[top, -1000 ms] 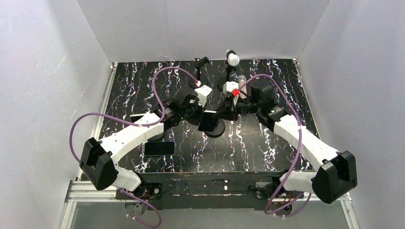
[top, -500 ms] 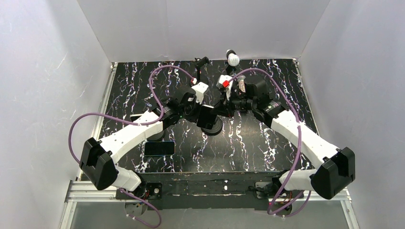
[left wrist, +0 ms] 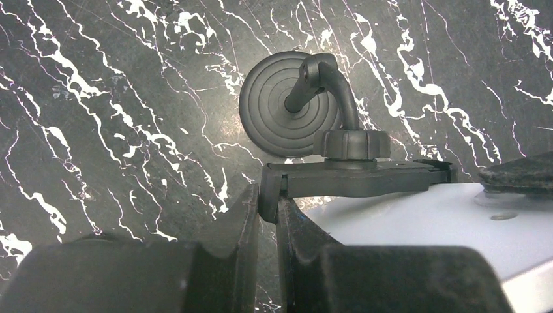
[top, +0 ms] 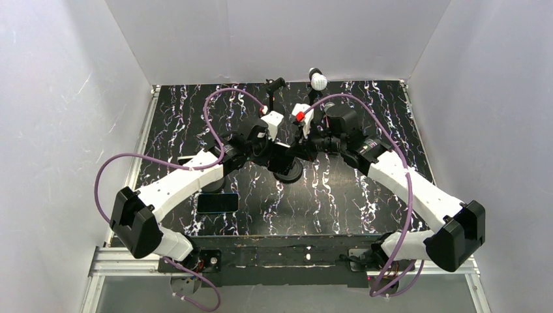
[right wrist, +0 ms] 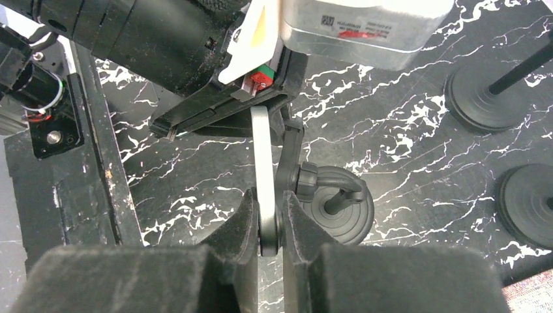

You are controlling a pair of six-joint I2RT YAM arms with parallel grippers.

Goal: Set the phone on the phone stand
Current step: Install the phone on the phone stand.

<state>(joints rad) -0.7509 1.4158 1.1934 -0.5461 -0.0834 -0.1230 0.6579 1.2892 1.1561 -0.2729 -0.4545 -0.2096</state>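
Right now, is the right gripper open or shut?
Shut on the phone: in the right wrist view the right gripper pinches its thin edge with no gap, beside the phone stand.

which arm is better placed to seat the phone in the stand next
Right. The right tool is shut on the edge of the phone, held close beside the cradle of the phone stand. The left tool is shut on the cradle's end, so it looks busy steadying it.
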